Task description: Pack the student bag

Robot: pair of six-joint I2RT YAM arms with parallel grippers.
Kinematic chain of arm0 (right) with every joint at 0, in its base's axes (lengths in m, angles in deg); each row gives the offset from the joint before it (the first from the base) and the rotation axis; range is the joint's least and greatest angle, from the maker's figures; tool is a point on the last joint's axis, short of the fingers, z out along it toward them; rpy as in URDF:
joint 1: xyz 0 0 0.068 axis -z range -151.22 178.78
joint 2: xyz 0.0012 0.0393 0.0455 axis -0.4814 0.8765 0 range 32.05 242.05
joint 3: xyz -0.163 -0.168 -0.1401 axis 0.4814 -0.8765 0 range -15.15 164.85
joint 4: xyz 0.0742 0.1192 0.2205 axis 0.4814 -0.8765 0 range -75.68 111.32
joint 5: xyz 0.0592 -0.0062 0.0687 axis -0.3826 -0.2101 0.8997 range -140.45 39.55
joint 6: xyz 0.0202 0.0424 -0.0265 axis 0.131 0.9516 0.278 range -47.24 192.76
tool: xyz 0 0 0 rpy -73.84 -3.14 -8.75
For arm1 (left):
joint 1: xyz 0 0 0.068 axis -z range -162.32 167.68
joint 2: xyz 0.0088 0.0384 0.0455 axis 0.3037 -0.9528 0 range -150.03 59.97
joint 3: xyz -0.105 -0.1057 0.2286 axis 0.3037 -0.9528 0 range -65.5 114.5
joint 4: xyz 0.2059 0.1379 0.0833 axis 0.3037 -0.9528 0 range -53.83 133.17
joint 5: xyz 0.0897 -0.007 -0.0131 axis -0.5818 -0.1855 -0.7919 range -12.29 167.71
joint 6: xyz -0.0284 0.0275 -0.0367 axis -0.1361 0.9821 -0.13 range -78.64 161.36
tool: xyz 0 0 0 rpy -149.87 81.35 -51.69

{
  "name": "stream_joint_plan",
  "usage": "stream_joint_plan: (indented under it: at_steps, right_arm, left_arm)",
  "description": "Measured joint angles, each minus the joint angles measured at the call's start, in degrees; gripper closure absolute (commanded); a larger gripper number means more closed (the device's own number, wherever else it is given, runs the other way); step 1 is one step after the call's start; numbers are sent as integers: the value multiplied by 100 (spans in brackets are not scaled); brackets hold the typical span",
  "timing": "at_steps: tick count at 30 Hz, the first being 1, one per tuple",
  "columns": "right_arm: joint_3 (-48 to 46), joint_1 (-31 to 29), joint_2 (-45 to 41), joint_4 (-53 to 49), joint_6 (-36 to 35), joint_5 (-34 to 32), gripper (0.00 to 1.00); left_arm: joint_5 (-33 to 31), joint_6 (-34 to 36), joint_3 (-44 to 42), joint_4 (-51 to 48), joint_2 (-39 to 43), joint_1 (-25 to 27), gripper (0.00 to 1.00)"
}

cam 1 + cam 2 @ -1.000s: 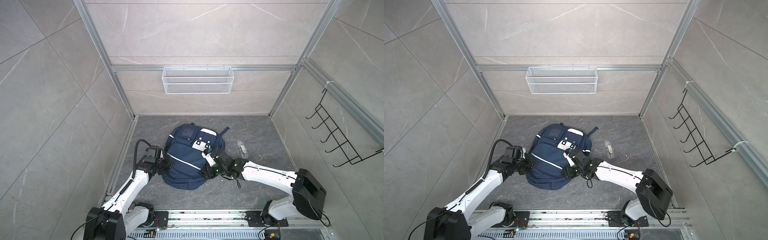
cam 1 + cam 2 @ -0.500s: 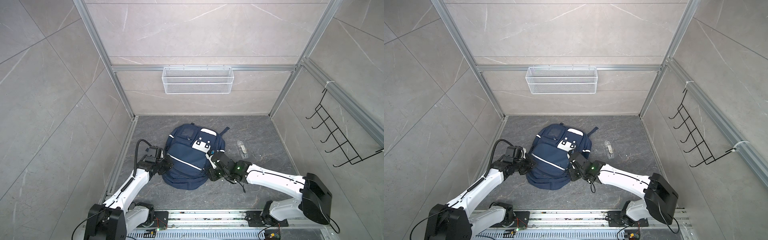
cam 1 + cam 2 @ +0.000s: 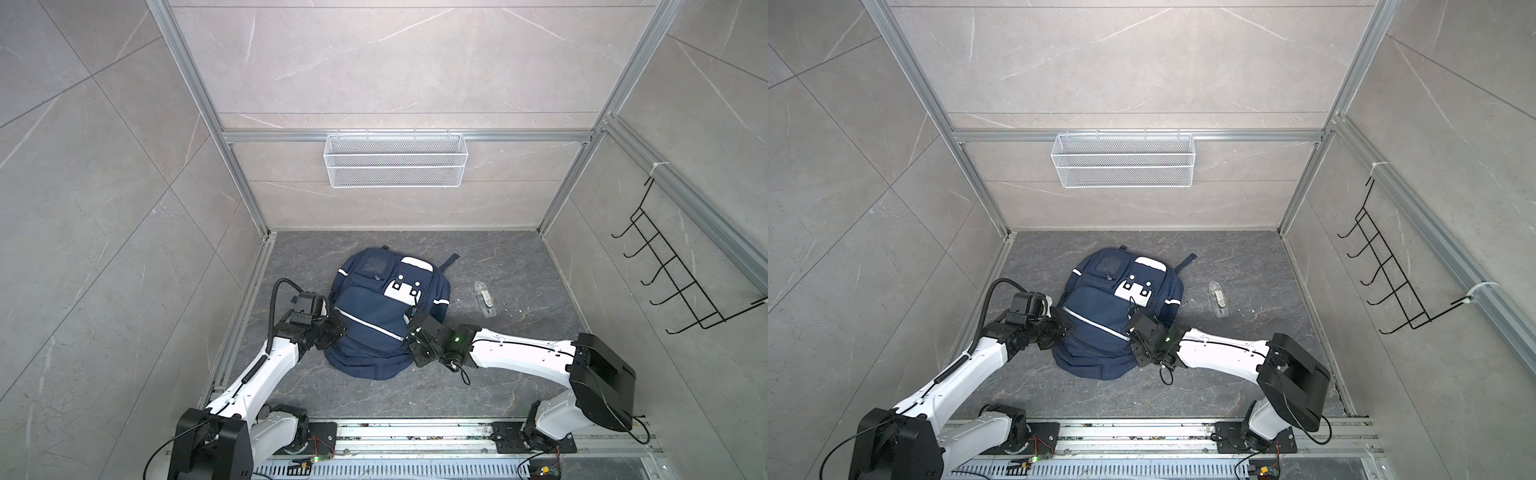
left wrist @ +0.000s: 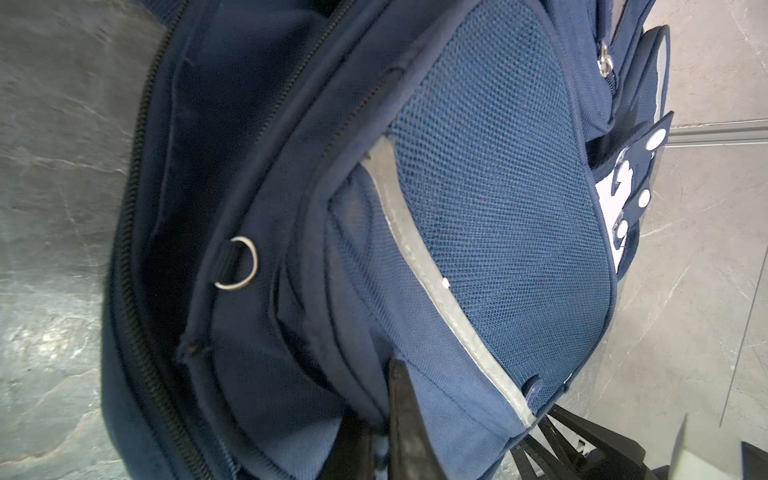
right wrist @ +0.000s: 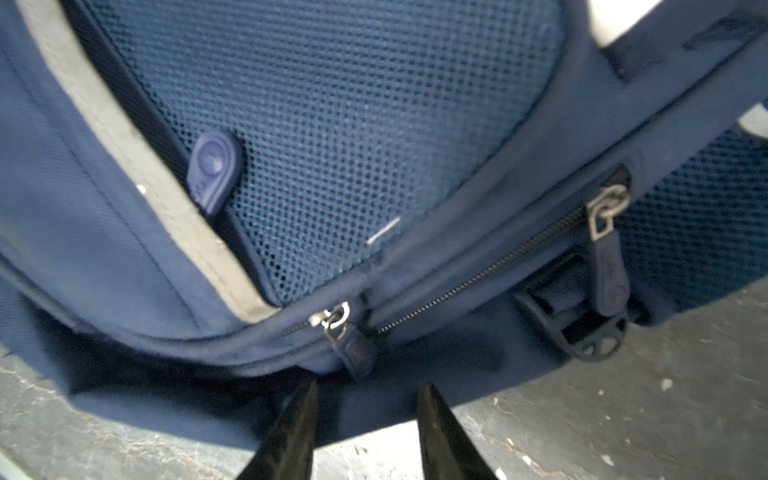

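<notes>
The student bag (image 3: 384, 316) lies flat mid-worktop (image 3: 498, 266), navy with white patches and silver stripes. The left pincer (image 4: 374, 399) is clenched on its side fabric (likely anchoring it). The right pincer (image 5: 370, 384) is released, its jaws apart just short of a zip pull (image 5: 353, 349), presumably its target.

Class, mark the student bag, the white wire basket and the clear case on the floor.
student bag (image 3: 370, 316), in a top view, front pocket panel.
wire basket (image 3: 395, 176), in a top view, front mesh wall.
clear case (image 3: 483, 299), in a top view, middle.
</notes>
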Motion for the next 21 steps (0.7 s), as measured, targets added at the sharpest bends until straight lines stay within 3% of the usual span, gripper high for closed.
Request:
stream_joint_plan:
  at_steps: [7, 17, 21]
  right_arm:
    - [164, -4, 269, 31, -101, -201, 63]
    - [313, -81, 361, 24, -278, -264, 89]
    - [310, -229, 238, -85, -275, -308, 95]
  left_arm:
    - [0, 0, 0, 0, 0, 0, 100]
    - [0, 0, 0, 0, 11, 0, 100]
    - [0, -4, 0, 0, 9, 0, 100]
